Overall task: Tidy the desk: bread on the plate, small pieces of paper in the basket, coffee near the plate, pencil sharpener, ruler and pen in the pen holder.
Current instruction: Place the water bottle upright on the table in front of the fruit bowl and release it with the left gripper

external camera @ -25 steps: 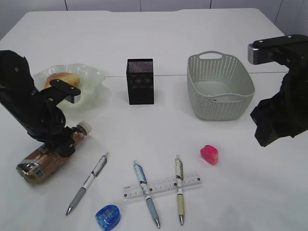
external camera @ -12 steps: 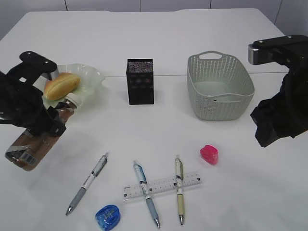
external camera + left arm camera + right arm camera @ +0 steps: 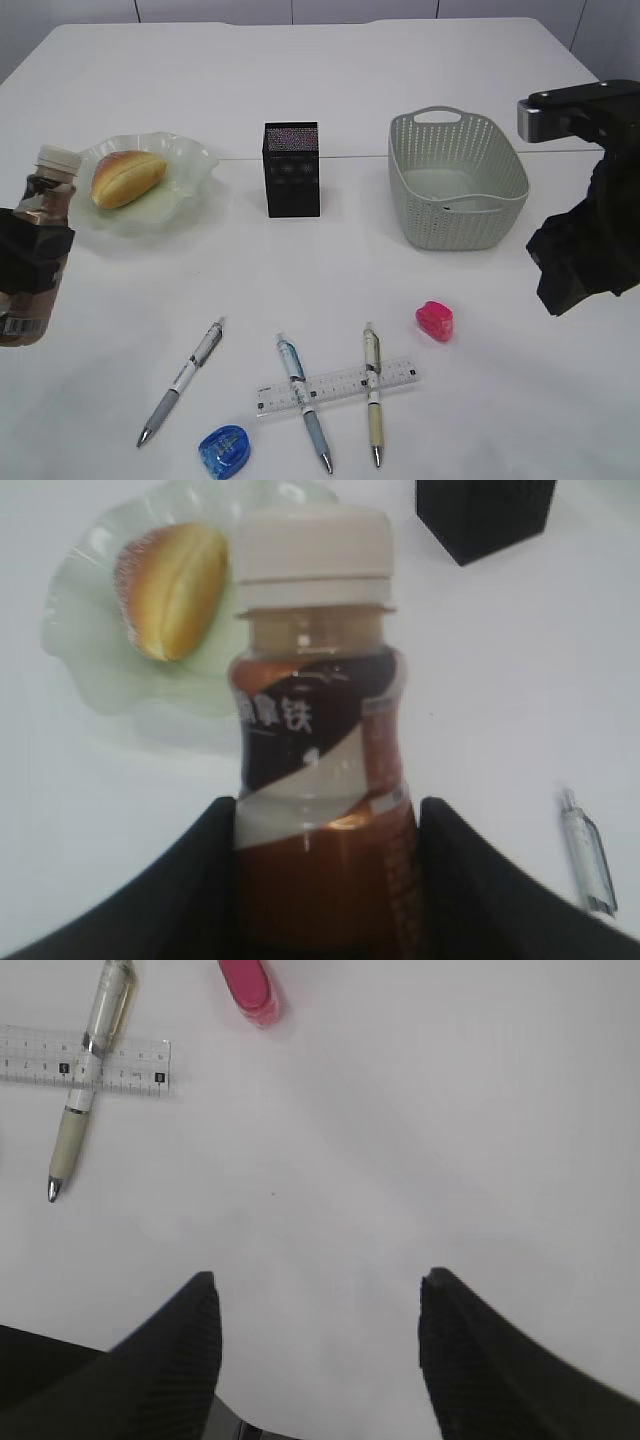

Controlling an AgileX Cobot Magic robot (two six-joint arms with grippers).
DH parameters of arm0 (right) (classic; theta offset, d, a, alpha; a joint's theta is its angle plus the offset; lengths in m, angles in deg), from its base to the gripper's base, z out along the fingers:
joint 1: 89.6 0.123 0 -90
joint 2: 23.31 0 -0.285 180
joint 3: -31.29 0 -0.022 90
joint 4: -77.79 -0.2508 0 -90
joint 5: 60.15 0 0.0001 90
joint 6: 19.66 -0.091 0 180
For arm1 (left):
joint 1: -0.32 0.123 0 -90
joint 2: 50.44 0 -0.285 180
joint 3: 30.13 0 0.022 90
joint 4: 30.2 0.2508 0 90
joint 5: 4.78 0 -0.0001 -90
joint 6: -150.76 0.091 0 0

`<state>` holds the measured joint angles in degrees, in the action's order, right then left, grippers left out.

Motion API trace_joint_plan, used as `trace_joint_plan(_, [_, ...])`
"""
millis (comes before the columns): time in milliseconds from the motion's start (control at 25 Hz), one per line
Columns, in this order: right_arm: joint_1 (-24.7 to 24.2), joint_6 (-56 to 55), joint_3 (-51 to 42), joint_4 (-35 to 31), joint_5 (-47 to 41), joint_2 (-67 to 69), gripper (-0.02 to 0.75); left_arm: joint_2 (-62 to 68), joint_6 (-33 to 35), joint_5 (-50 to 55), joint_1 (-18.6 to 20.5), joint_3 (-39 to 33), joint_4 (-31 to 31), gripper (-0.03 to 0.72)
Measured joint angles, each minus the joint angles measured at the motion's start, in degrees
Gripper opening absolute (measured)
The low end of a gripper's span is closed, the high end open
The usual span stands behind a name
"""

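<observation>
My left gripper (image 3: 322,810) is shut on the coffee (image 3: 315,710), a brown bottle with a white cap. It holds the bottle upright at the desk's far left (image 3: 38,240), in front of the plate (image 3: 190,165). The bread (image 3: 127,177) lies on the plate. At the front lie the clear ruler (image 3: 337,386), three pens (image 3: 182,380) (image 3: 303,402) (image 3: 372,392), a blue pencil sharpener (image 3: 224,448) and a pink one (image 3: 436,320). The black pen holder (image 3: 292,168) and the basket (image 3: 457,180) stand behind them. My right gripper (image 3: 318,1282) hangs open over bare desk. The small pieces of paper are out of view.
The right arm (image 3: 585,250) hovers at the right edge, beside the basket and to the right of the pink sharpener (image 3: 247,987). Two of the pens lie across the ruler (image 3: 130,1065). A thin seam runs across the white desk (image 3: 350,260) behind the pen holder.
The left arm has lifted the coffee off the desk, swung it to the far left and turned it upright. The bread on the plate now shows. The right arm has not moved.
</observation>
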<state>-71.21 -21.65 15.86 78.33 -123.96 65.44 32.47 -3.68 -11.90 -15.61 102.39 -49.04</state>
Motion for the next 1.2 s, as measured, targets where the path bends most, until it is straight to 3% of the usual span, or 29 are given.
trace_joint_plan(160, [0.00,0.00,0.00,-0.54,-0.26,0.00,0.458,-1.66,-5.48,-14.97,0.00,-6.87,-0.38,0.391])
trace_joint_plan(280, [0.00,0.00,0.00,-0.99,-0.96,0.00,0.458,-1.80,-14.58,-26.34,0.00,-10.96,2.64,0.391])
trace_joint_plan(480, [0.00,0.00,0.00,-1.93,-1.65,0.00,0.459,-1.84,-21.38,-34.33,0.00,-12.40,10.79,0.391])
trace_joint_plan(640, [0.00,0.00,0.00,-3.29,-2.23,0.00,0.459,0.59,-25.91,-40.90,0.00,-12.40,13.25,0.391])
trace_joint_plan(960, [0.00,-0.33,0.00,-5.62,-2.74,0.00,0.458,11.82,-28.29,-54.46,0.00,-12.40,15.38,0.391])
trace_joint_plan(1200, [0.00,-0.57,0.00,-5.74,-2.84,0.00,0.459,21.21,-28.39,-55.58,0.00,-12.29,15.97,0.390])
